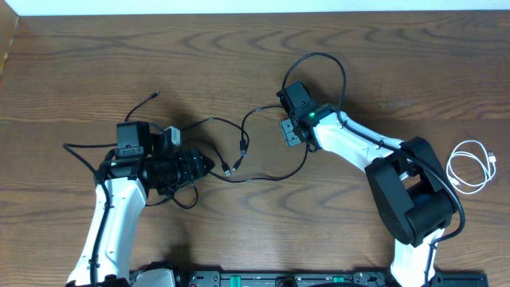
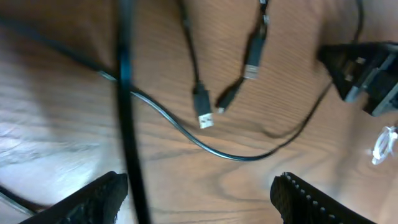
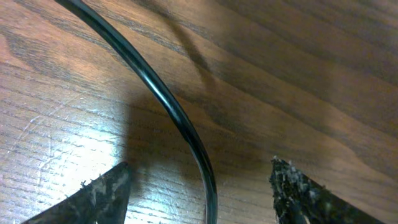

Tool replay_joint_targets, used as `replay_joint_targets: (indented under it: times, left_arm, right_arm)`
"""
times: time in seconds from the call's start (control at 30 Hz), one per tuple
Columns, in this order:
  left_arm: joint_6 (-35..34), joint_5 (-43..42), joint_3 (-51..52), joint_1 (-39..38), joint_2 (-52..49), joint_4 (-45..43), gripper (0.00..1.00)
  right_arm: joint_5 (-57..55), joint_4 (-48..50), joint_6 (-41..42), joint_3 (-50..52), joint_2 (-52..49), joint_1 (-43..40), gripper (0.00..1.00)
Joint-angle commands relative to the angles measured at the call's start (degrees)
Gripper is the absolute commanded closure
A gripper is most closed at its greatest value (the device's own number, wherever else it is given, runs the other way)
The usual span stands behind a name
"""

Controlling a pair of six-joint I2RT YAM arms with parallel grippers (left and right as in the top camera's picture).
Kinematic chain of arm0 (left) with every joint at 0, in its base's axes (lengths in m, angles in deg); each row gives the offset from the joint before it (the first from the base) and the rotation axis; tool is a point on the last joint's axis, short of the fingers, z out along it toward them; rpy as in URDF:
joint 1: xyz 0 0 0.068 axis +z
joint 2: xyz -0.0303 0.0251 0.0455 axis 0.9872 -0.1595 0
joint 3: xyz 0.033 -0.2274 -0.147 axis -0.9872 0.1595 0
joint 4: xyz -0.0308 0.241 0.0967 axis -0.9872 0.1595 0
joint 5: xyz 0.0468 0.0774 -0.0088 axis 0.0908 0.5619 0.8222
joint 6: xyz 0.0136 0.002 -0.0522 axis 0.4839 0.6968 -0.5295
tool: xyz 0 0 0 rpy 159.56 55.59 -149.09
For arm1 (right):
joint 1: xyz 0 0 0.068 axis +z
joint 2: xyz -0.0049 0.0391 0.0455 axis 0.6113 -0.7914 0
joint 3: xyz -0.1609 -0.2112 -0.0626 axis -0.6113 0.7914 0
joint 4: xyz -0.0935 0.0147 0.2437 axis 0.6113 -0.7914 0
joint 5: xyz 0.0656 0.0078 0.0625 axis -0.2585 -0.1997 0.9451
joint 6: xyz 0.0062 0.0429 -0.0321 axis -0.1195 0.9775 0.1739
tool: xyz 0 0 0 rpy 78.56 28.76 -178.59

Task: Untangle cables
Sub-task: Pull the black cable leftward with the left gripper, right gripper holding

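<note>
1. Fingertips of right end effector (image 3: 202, 193) fill the bottom of the R wrist view: apart, nothing clamped. One black cable (image 3: 169, 102) lies on the counter (image 3: 298, 74) and runs down betw. them, touching neither.
2. L wrist view: left end effector (image 2: 199, 199) also has its fingers apart, empty. Blurred black cord close to lens beside one finger; can't tell which cord it is.
3. L wrist view only: plug ends (image 2: 203, 115) show clearly. Flat USB-type plug w/ smaller ones just beside it, all loose on the wood.
4. Overhead only: black cables (image 1: 263, 180) sprawl mid-counter betw. both arms and appear to cross near centre. White cable (image 1: 450, 167) sits coiled alone at far R, well apart from them.
</note>
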Motion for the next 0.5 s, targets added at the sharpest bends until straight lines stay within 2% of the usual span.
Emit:
replay_joint_targets:
  times: [0.0, 0.07, 0.2, 0.27, 0.3, 0.37, 0.47]
  left_arm:
    - [2.5, -5.4, 0.4, 0.2, -0.2, -0.3, 0.21]
    - [4.5, -8.3, 0.4, 0.2, -0.2, -0.3, 0.24]
    - [8.4, -14.6, 0.4, 0.2, -0.2, -0.2, 0.38]
    - [8.5, -14.7, 0.4, 0.2, -0.2, -0.3, 0.63]
    - [8.4, -14.5, 0.4, 0.2, -0.2, -0.3, 0.70]
    - [8.4, -13.8, 0.4, 0.2, -0.2, -0.2, 0.77]
    - [8.4, -12.0, 0.4, 0.2, -0.2, -0.2, 0.80]
  right_arm:
    - [0.2, -0.5, 0.2, 0.4, 0.0, 0.1, 0.26]
    - [0.2, -0.4, 0.2, 0.4, 0.0, 0.2, 0.25]
    - [0.3, -0.3, 0.2, 0.4, 0.0, 0.3, 0.24]
    - [0.7, -0.3, 0.2, 0.4, 0.0, 0.3, 0.24]
    - [0.9, -0.3, 0.2, 0.4, 0.0, 0.3, 0.24]
    - [1.1, -0.3, 0.2, 0.4, 0.0, 0.3, 0.25]
    - [1.1, -0.3, 0.2, 0.4, 0.0, 0.2, 0.25]
